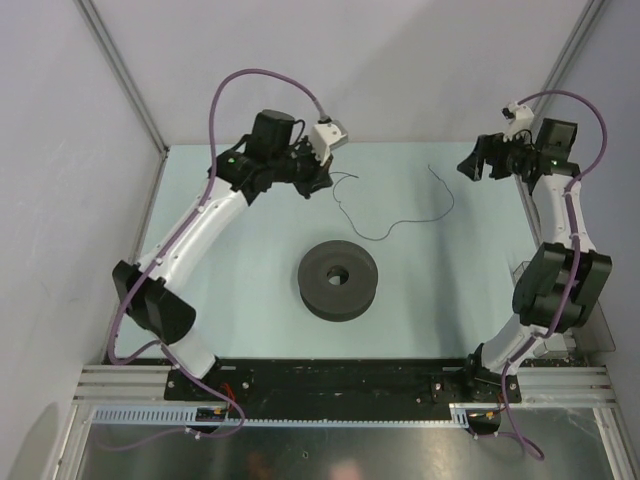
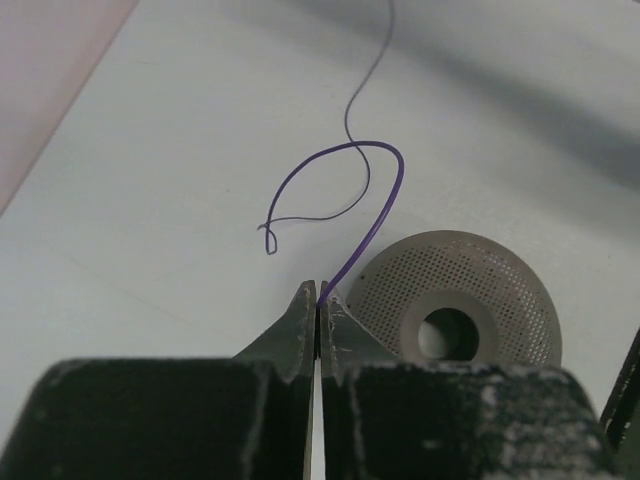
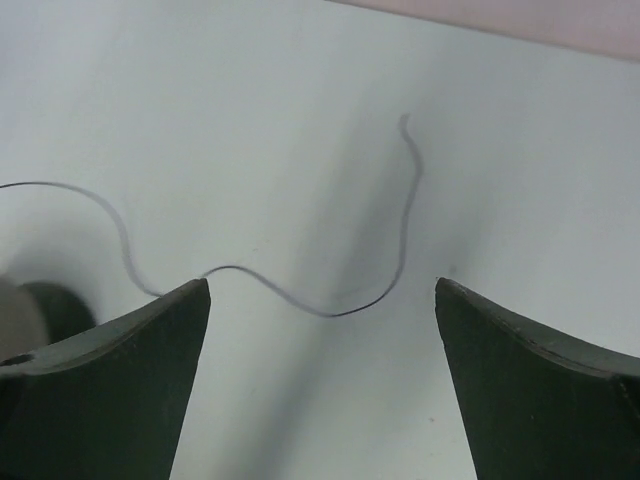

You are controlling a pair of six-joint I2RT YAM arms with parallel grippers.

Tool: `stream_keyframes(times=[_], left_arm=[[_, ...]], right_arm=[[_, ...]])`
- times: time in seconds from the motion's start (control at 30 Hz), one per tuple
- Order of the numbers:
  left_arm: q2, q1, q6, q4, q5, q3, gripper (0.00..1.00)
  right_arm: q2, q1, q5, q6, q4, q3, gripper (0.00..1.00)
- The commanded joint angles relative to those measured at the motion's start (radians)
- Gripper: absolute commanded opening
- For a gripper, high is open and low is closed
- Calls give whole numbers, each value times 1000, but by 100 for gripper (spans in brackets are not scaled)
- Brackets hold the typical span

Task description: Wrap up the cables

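Purple, hair-thin cable (image 2: 385, 200) is pinched at one end between the pressed-together jaws of my left gripper (image 2: 320, 300). From there it loops and trails across the pale table (image 1: 250, 290) towards the right arm. My right gripper (image 3: 320, 285) is spread wide and holds nothing; the cable's far end lies on the table just ahead of its fingertips. Dark grey spool (image 1: 338, 279) sits apart, nearer the bases.

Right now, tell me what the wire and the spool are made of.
Wire: apparently smooth purple plastic insulation, slightly glossy. It lies in loose springy curls, which suggests a metal core, though none shows.
Spool: dark grey and matte. Its face is dotted with fine holes around a plain hub, so it may be moulded plastic or perforated sheet; I cannot tell which.
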Motion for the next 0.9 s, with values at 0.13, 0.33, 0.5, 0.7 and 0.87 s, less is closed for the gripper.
stream_keyframes(times=[0.13, 0.33, 0.5, 0.7, 0.87], left_arm=[[51, -40, -56, 2, 63, 108, 0], [26, -60, -42, 1, 128, 85, 0], [-5, -81, -29, 1, 130, 50, 0], [-43, -111, -5, 2, 120, 10, 0], [-74, -115, -1, 2, 162, -24, 0]], right_arm=[[-260, 123, -414, -96, -63, -33, 97], [-421, 374, -381, -110, 93, -147, 77], [-448, 559, -282, -196, 110, -158, 63], [-415, 687, -177, -274, 95, -157, 58], [-397, 712, -150, -263, 120, -160, 46]])
